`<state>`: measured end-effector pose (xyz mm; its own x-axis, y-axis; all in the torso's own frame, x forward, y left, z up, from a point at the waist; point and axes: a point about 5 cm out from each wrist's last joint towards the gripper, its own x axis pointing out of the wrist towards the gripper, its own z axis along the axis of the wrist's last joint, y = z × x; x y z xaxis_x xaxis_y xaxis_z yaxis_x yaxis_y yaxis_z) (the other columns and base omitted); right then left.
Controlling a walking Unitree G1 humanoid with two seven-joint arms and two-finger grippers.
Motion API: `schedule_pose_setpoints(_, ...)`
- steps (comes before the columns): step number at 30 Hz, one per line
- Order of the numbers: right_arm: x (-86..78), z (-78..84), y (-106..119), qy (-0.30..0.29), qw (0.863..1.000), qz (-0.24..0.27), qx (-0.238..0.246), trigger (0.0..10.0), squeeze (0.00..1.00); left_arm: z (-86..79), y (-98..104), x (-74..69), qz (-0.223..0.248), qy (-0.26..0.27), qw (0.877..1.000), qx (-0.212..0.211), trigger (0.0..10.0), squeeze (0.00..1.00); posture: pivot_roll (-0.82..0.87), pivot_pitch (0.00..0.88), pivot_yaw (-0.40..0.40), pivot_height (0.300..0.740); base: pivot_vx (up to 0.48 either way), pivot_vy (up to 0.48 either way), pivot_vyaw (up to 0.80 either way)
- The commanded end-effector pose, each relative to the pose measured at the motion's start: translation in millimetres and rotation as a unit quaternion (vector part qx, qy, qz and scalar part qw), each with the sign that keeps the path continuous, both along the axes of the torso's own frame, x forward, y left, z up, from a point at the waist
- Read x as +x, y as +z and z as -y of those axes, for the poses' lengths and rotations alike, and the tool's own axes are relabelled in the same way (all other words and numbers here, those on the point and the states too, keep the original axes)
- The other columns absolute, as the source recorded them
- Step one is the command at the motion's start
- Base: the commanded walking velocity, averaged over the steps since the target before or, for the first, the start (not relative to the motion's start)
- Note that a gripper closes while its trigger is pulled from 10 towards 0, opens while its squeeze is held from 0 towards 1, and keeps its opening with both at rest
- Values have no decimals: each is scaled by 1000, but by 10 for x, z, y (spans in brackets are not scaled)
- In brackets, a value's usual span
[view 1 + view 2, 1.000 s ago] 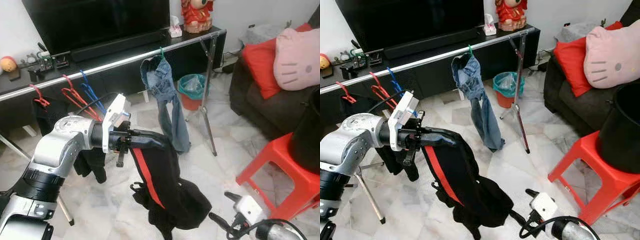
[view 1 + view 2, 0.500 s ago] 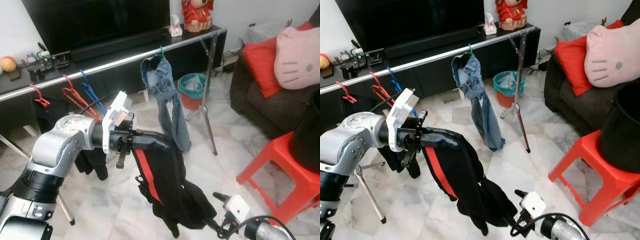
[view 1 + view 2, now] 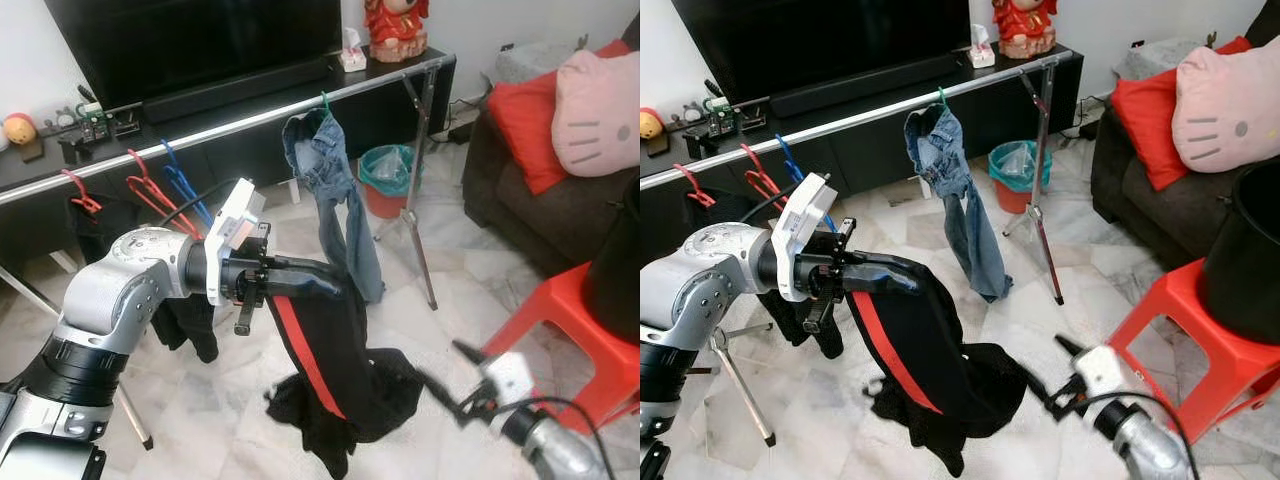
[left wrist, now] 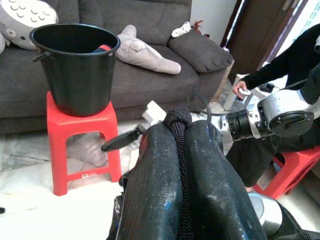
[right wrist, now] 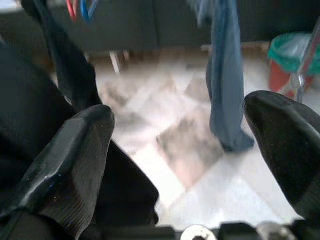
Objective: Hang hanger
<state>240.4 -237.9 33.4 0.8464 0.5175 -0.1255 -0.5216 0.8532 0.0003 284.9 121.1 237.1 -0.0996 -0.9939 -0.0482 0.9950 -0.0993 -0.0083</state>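
Observation:
A black garment with a red stripe [image 3: 322, 352] hangs from my left gripper [image 3: 328, 288], which is held out level at mid-height and shut on the fabric; its fingers [image 4: 155, 165] pinch a black fold. My right gripper [image 3: 449, 368] sits low beside the garment's lower hem, open, with nothing between its fingers [image 5: 75, 150]. Behind, a silver rail [image 3: 230, 125] carries two red hangers [image 3: 145, 190], a blue hanger [image 3: 180, 185] and jeans [image 3: 335, 190] on a green hanger [image 3: 323, 101]. A dark garment hangs below the red hangers.
A red stool [image 3: 560, 320] with a black bucket [image 4: 75, 65] stands at the right, with a dark sofa with cushions [image 3: 545, 120] behind it. A red bin [image 3: 388, 180] and the rack's leg [image 3: 415, 230] stand beyond the jeans. A seated person's sleeve [image 4: 290, 60] is nearby.
My right gripper has risen from near the floor to beside the garment's hem. The garment's lower part hangs in much the same place. The left gripper keeps its hold.

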Motion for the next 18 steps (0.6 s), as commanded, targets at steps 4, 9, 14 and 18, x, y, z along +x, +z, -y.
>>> schedule_pose_setpoints(4, -21, -58, -7, 24, 1000, -8, 16, 10000, 0, -12, 65, 2, 10, 1, 1000, -5, 10000, 0, 90, 17, 150, 740, 0, 0, 0)
schedule_pose_setpoints(9, -166, -120, -99, 83, 995, -52, 34, 10000, 0, -21, 67, 4, 11, 4, 1000, -5, 10000, 0, 94, 14, 147, 740, 0, 0, 0)
schedule_pose_setpoints(14, -220, -87, -86, 95, 992, -65, 41, 10000, 0, -28, 69, 6, 11, 6, 1000, -5, 10000, 0, 90, 12, 147, 740, 0, 0, 0)
schedule_pose_setpoints(18, -316, 6, -91, 119, 988, -91, 38, 10000, 0, -25, 62, 7, 12, 6, 1000, -6, 10000, 0, 87, 11, 147, 740, 0, 0, 0)
